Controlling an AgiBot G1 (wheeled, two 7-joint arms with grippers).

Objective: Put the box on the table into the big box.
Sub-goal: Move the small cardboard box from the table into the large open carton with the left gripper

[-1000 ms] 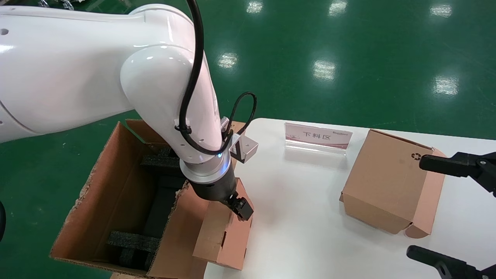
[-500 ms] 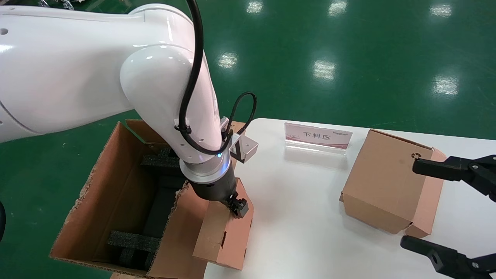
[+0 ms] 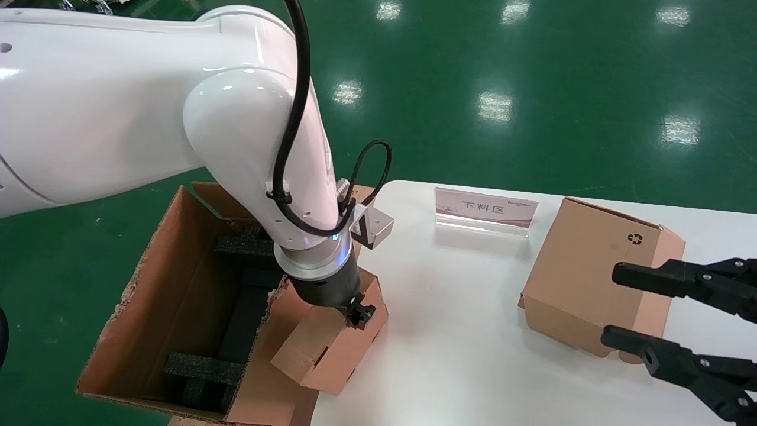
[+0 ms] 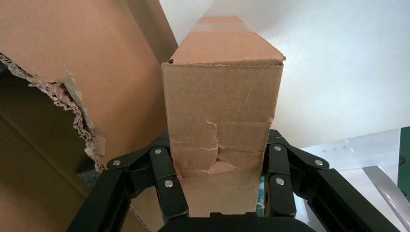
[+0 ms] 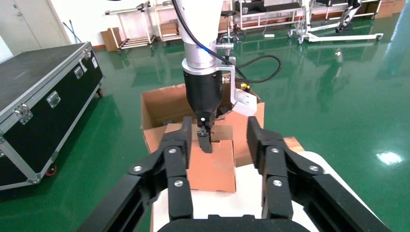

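The box (image 3: 322,355), small, plain brown with pinkish sides, stands turned at the table's (image 3: 473,361) left edge, beside the big box's near wall. My left gripper (image 3: 355,313) is shut on its upper end. In the left wrist view both fingers press the sides of the box (image 4: 222,96), whose cardboard is torn between them, and the left gripper (image 4: 220,159) holds it firmly. The big box (image 3: 177,278) stands on the floor to the left, open, with black foam blocks (image 3: 201,367) inside. My right gripper (image 3: 610,305) is open at the table's right side.
A second cardboard box with a recycling symbol (image 3: 585,278) sits on the table right in front of the right gripper. An acrylic sign (image 3: 485,207) stands at the table's far edge. A black flight case (image 5: 38,96) stands on the green floor beyond.
The left gripper has closed on the box and turned it at the table edge. The right gripper has partly closed beside the recycling-symbol box.
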